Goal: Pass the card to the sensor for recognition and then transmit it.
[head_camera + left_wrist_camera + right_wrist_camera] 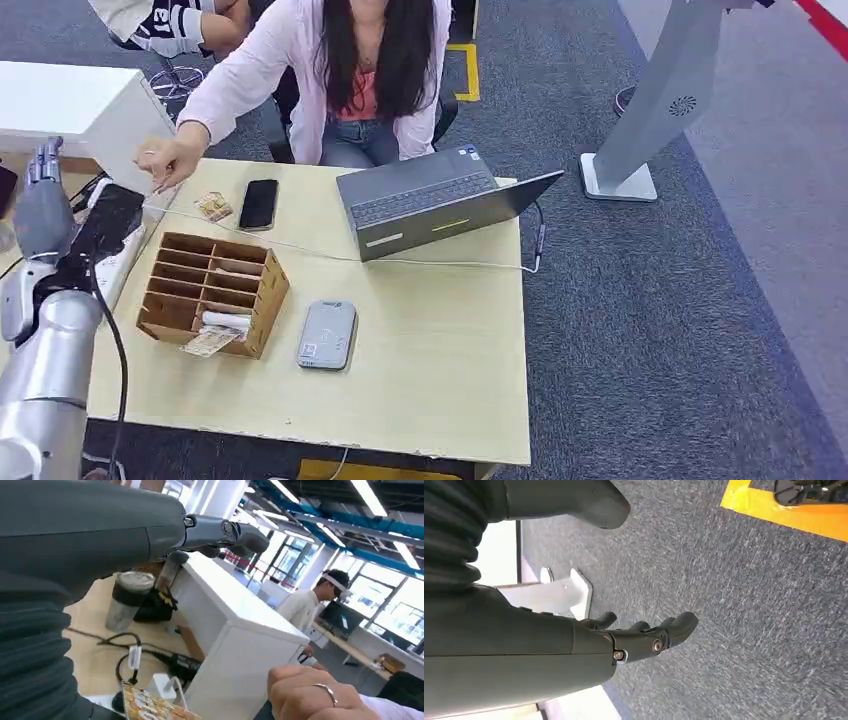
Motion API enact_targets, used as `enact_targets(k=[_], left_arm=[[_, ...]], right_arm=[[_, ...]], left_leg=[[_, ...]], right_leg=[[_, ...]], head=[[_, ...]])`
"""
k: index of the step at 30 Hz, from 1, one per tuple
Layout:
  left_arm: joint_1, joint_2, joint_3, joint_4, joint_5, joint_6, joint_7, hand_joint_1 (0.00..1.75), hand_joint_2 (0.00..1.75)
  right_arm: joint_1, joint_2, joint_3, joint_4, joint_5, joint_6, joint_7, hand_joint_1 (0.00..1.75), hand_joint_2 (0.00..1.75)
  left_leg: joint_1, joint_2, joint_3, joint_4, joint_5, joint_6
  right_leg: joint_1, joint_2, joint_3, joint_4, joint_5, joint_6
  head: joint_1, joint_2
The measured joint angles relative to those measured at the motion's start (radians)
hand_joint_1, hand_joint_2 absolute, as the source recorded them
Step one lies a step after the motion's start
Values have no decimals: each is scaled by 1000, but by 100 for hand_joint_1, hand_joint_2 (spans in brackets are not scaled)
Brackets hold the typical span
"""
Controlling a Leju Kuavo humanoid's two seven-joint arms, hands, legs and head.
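A patterned card (213, 207) lies on the tan table (420, 380) beside a black phone (259, 203). Another card (212, 340) sticks out of the front of the wooden slotted box (212, 293). The grey sensor pad (327, 335) lies just right of that box. My left hand (42, 200) is raised at the table's far left with its fingers (220, 532) straight and a printed card at its thumb. A person's hand (165, 160) hovers close to it. The printed card's edge (150, 707) shows near that hand (310, 692). My right hand (644, 635) hangs over the carpet, holding nothing.
An open laptop (430, 200) with a white cable stands at the table's back right. A black device and a white power strip (120, 260) lie by my left arm. A white cabinet (70, 100) is behind, with a grey stand (650, 120) on the floor to the right.
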State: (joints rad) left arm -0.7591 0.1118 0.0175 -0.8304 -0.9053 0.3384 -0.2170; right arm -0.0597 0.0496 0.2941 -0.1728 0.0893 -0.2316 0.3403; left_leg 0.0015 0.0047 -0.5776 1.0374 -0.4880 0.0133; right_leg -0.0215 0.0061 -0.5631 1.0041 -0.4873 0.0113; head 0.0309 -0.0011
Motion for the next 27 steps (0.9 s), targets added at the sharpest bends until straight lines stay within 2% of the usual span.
enact_targets(k=[14, 19, 20, 27], left_arm=[[-220, 61, -162, 206, -314, 193, 99, 0, 175], [-244, 69, -188, 239, -339, 201, 109, 0, 175], [-246, 69, -191, 244, -339, 201, 109, 175, 175], [-251, 69, -192, 270, -330, 197, 90, 175, 175]], right_arm=[[-5, 0, 49, 5, 66, 33, 16, 0, 175], [-7, 0, 58, 6, 69, 33, 16, 0, 175], [-7, 0, 60, 6, 70, 33, 16, 0, 175], [-8, 0, 66, 7, 70, 33, 17, 0, 175]], left_leg=[[0, 0, 0, 0, 0, 0], [0, 0, 0, 0, 0, 0], [0, 0, 0, 0, 0, 0], [0, 0, 0, 0, 0, 0]], right_leg=[[0, 0, 0, 1, 0, 0], [0, 0, 0, 1, 0, 0], [0, 0, 0, 1, 0, 0], [0, 0, 0, 1, 0, 0]], head=[[0, 0], [0, 0], [0, 0], [0, 0]])
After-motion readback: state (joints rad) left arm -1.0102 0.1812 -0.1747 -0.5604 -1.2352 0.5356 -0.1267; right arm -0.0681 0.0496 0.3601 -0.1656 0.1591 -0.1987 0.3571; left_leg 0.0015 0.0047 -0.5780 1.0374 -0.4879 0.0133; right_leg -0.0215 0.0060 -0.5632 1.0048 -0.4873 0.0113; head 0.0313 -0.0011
